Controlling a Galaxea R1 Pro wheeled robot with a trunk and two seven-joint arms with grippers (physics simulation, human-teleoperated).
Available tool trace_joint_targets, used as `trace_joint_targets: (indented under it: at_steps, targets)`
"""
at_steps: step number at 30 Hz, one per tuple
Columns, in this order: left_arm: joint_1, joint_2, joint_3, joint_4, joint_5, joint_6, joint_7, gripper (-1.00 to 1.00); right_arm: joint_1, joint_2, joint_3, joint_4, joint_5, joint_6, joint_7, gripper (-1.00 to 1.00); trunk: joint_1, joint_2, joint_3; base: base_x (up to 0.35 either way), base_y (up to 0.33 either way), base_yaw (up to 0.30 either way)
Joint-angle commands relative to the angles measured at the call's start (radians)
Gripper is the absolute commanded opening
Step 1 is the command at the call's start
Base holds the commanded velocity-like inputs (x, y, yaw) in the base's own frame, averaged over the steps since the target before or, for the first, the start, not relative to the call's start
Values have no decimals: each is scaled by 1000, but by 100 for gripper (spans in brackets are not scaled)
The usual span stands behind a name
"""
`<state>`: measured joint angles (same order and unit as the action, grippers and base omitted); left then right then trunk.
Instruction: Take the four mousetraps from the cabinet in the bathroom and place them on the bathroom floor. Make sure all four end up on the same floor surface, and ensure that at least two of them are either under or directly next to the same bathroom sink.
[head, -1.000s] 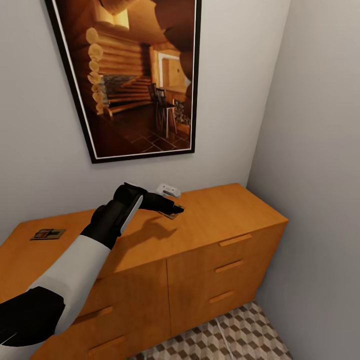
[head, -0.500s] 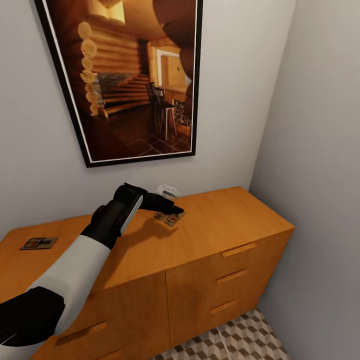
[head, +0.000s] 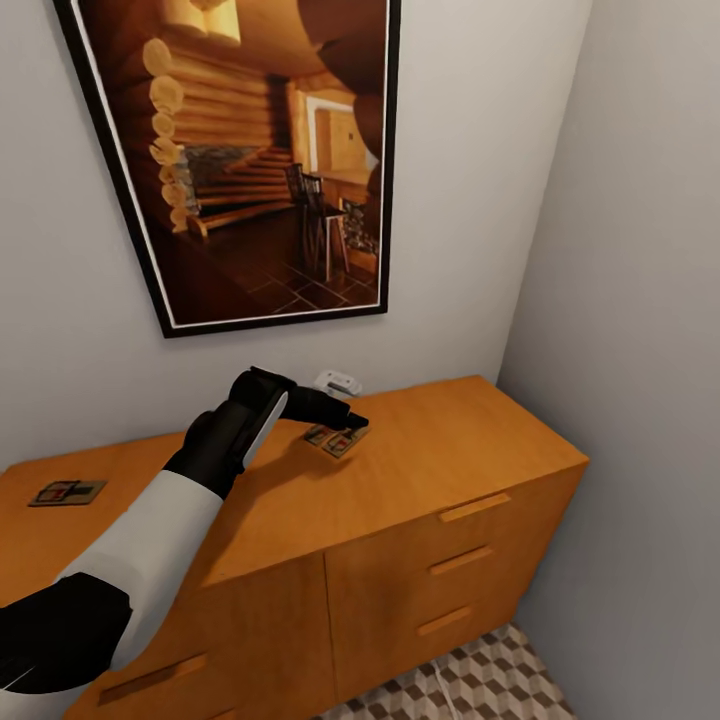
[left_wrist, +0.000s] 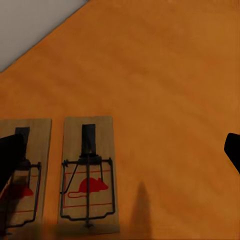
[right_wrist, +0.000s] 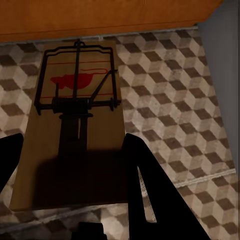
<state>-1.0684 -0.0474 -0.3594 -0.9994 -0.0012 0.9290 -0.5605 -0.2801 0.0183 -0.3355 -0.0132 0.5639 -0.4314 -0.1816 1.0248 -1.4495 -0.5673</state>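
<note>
With the spread left claw (left_wrist: 120, 165) poised over the cabinet (head: 450, 440), the nearer mousetrap (left_wrist: 88, 175) should be centred between the fingers before closing.

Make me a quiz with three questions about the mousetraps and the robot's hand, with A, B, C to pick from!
1. Where does the lone mousetrap lie?
A. On the floor tiles
B. On top of the cabinet, near its left end
C. Inside an open drawer

2. How many mousetraps lie side by side under the left pincer?
A. Two
B. Four
C. None

3. How is the left pincer?
A. Shut on a trap
B. Holding a towel
C. Open, with nothing in it

Answers:
1 B: the head view shows it flat on the orange wooden top, far to the left.
2 A: the left wrist view shows two boards next to each other, each with a red mouse mark.
3 C: the left wrist view shows its fingers wide apart, above the traps.
</note>
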Motion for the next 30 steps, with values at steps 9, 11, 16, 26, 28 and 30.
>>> trace_joint_targets:
  at_steps: [9, 11, 16, 26, 28, 30]
  targets:
    - [-1, -3, -2, 17, 0, 4, -2, 100, 0, 0, -6, 1, 7, -3, -3, -100, 0, -1, -1, 31, -28, 0]
    - [-1, -6, -2, 26, 0, 3, -2, 100, -1, 0, -6, 1, 7, -3, -3, -100, 0, -1, -1, 4, -4, 0]
    - [-1, -10, -2, 50, -1, 2, -3, 100, -1, 0, -7, 1, 7, -3, -3, -100, 0, -1, -1, 1, -1, 0]
    - [-1, -18, -3, 83, 0, 0, -4, 100, -1, 0, -7, 1, 7, -3, -3, -100, 0, -1, -1, 0, 0, 0]
    - [-1, -20, -3, 86, 0, -5, -4, 100, -1, 0, -7, 1, 7, -3, -3, -100, 0, -1, -1, 0, 0, 0]
    - [-1, -22, -3, 89, 0, -17, -4, 100, -1, 0, -7, 1, 7, -3, -3, -100, 0, -1, -1, 0, 0, 0]
